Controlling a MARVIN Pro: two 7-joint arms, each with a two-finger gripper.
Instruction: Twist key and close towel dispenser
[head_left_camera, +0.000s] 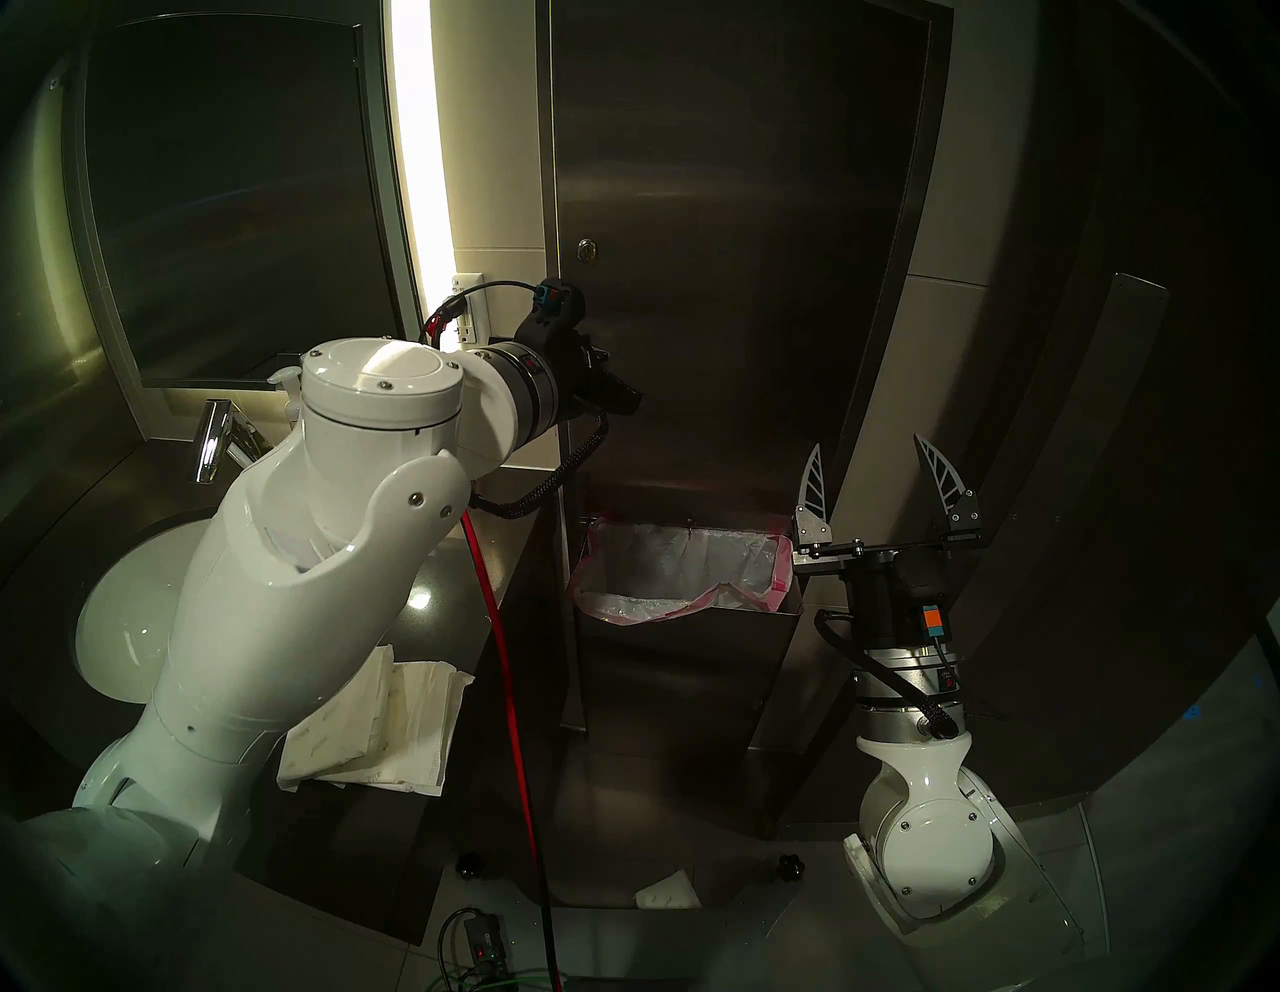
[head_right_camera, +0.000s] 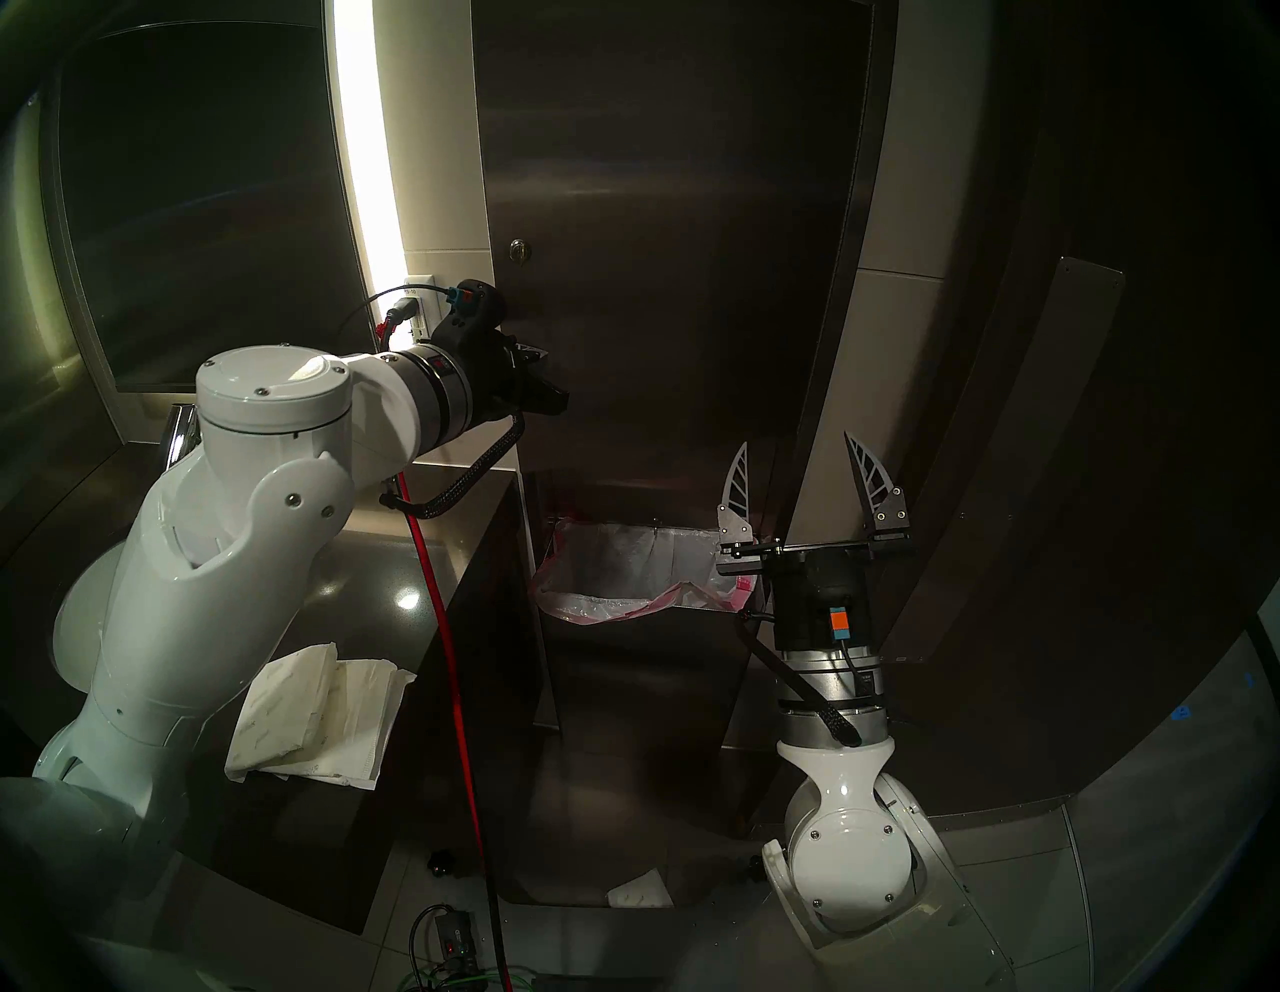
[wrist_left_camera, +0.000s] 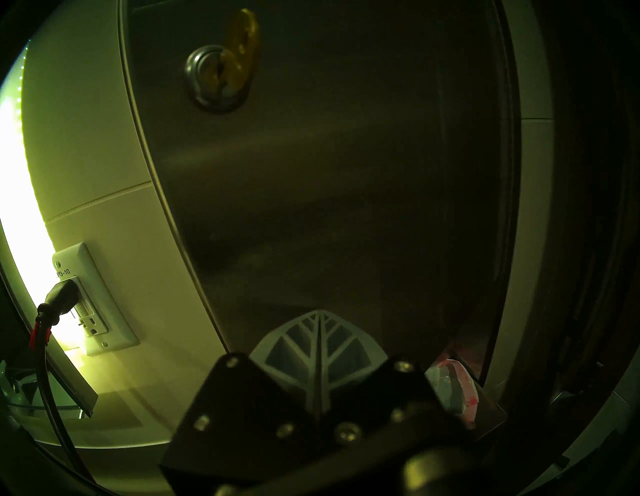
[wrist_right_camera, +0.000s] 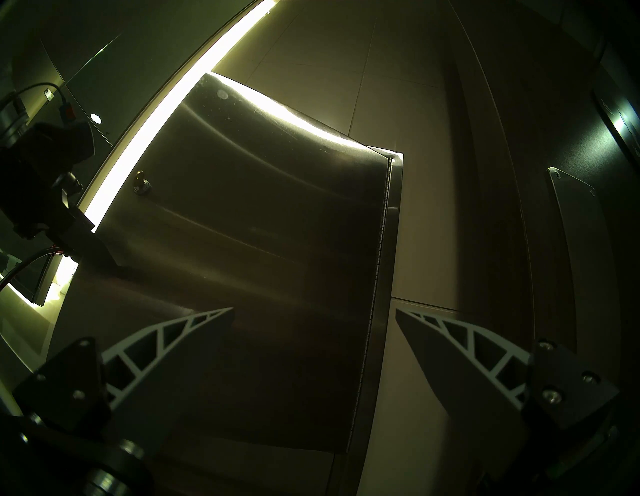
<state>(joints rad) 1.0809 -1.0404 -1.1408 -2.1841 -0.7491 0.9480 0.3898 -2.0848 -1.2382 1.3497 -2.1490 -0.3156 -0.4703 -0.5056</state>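
— Where's your left hand (head_left_camera: 616, 388)?
— Reaching level at the towel dispenser (head_left_camera: 727, 277) door, fingers pressed together, empty, below the key (head_left_camera: 587, 251) in its lock.
— The bin (head_left_camera: 692, 623)?
— Under the door, pink-edged liner (head_left_camera: 682, 575), looks empty.
— Right hand (head_left_camera: 880, 478)?
— Pointing up, spread wide, empty, by the hinge edge, clear space around.

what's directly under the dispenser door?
Below the towel dispenser door sits a steel bin lined with a clear and pink bag. The bag's bottom is out of sight. Behind the door nothing shows.
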